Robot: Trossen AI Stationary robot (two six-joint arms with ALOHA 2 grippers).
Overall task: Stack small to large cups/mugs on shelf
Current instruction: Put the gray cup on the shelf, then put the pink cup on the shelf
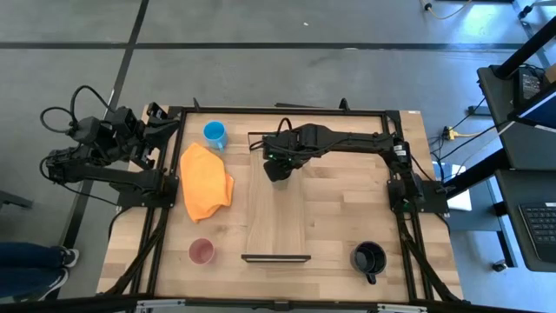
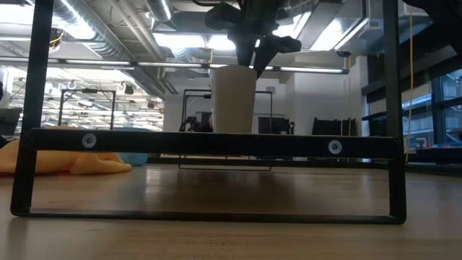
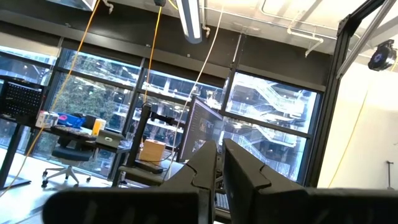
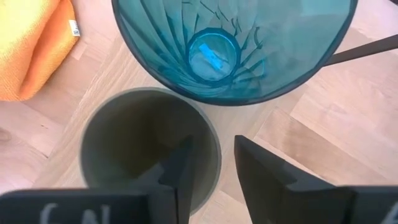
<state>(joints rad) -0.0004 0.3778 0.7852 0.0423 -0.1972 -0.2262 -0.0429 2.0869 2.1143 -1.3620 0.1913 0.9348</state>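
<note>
The pink cup (image 1: pixel 201 252) and the black handled mug (image 1: pixel 368 258) stand on the table (image 1: pixel 347 209) at its near edge. They are well apart, the pink one left of the shelf's near end and the mug right of it. The shelf (image 1: pixel 278 217) runs lengthwise down the middle of the table, and its near half is bare wood. Farther along it the olive-green cup (image 4: pixel 124 143) stands upright, mouth up. The right gripper (image 4: pixel 211 144) hangs straight above this cup with its fingers apart, one over the cup's mouth and one outside the rim, gripping nothing. Just beyond, by the shelf's far frame, the teal tumbler (image 4: pixel 249 62) stands upright. Left of the shelf lies the orange cloth (image 1: pixel 204 180), and past it the bright blue mug (image 1: pixel 215 133) stands near the far edge. The left gripper (image 3: pixel 217 177) is off the table's left side, pointing into the room; it is shut.
</note>
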